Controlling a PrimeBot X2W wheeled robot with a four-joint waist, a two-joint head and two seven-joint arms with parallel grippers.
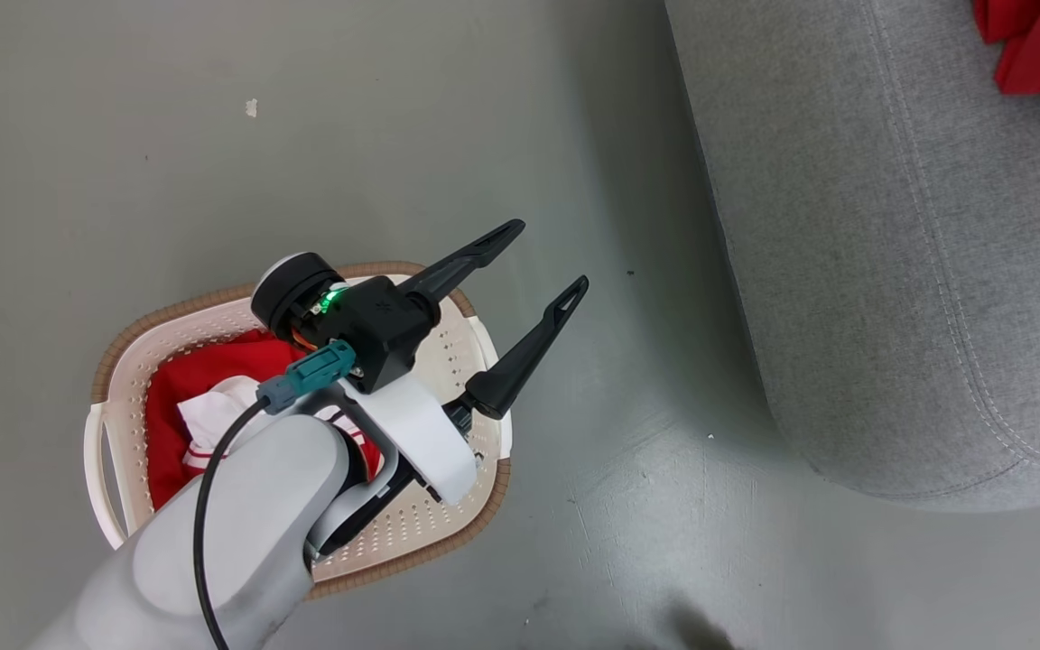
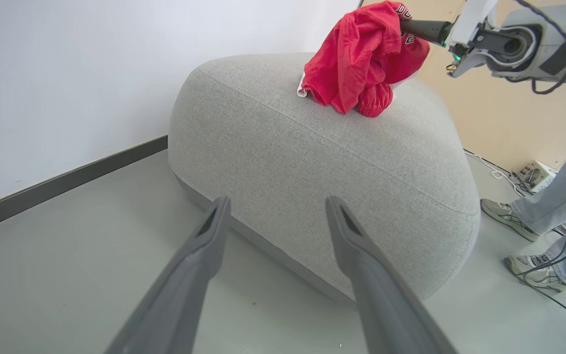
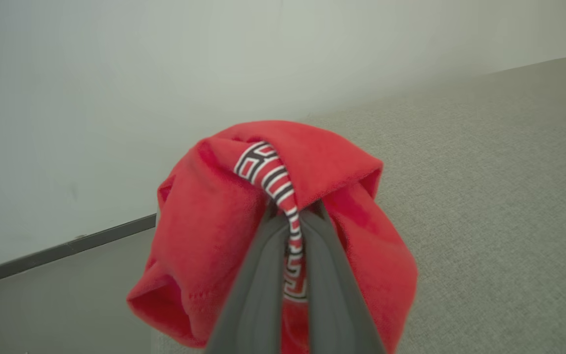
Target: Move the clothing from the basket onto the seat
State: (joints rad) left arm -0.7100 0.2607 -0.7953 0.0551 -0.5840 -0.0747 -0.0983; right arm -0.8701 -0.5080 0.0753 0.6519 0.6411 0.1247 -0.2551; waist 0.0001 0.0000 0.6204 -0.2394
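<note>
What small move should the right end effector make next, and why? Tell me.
Probably open the right end effector: it is shut on the red soft-fabric garment with dark lettering, whose lower folds already touch the large grey upholstered seat.

The smooth grey floor (image 1: 348, 135) carries a cream-white perforated plastic basket (image 1: 430, 533) with a brown rim and, apart from it, a large grey fabric seat (image 1: 890, 271). Bunched red clothing (image 2: 356, 64) touches the seat's top.
</note>
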